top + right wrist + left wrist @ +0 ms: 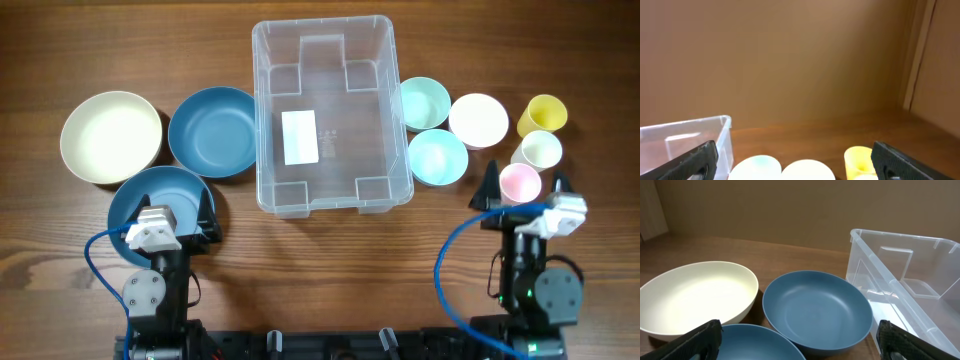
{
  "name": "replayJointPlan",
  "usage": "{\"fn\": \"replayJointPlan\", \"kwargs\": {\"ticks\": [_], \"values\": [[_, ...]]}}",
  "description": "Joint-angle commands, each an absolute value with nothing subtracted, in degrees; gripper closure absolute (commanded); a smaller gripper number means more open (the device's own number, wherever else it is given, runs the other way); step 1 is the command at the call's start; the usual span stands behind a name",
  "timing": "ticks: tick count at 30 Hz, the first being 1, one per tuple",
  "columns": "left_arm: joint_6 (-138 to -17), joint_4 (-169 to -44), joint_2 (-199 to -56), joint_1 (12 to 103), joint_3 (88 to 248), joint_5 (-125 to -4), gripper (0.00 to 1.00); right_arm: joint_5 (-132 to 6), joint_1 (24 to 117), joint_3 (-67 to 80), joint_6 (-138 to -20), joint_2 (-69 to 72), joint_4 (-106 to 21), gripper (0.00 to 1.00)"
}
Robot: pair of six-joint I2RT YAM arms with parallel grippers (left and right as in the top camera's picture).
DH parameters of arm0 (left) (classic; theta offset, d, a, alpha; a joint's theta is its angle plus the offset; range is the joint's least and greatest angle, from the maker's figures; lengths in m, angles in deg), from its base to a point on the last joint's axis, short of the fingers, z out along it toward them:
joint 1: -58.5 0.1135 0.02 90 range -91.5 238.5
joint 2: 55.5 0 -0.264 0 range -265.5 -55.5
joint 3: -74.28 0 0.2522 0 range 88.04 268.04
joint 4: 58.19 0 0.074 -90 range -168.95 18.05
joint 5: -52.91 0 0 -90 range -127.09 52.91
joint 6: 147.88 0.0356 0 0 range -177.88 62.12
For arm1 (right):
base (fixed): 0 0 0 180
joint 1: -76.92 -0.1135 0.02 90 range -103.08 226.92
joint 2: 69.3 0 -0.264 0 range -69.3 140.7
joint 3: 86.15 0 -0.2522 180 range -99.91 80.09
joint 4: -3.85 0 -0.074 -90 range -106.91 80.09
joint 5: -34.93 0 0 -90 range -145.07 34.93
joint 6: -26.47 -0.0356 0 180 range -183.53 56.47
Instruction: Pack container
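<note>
**L fingers** (702,341): spread wide, grasping nothing. L gripper (163,208) hangs over near blue bowl (135,200).
**R fingers** (897,161): likewise apart, empty. R gripper (522,190) sits w/ pink cup (520,183) between its tips in overhead view; contact can't be told.
**Centre:** container (340,100), clear, upright on table (60,250), white label (299,137) on its floor.
**To its L:** far blue bowl (212,132), cream bowl (110,137).
**To its R:** far mint bowl (425,102), near mint bowl (438,157), white bowl (478,120), yellow cup (543,115), white cup (538,150).
</note>
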State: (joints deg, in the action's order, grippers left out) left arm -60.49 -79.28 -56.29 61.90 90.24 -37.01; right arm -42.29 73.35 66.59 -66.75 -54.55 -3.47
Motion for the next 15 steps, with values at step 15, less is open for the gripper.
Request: {"fn": "replayJointPlan", "kwargs": {"ticks": [15], "values": [[-59.6,-79.0,-55.9,62.1,89.8,-37.7,0.00,-41.1,75.5,32.0,-63.5,-16.0,-11.2,0.00]]}}
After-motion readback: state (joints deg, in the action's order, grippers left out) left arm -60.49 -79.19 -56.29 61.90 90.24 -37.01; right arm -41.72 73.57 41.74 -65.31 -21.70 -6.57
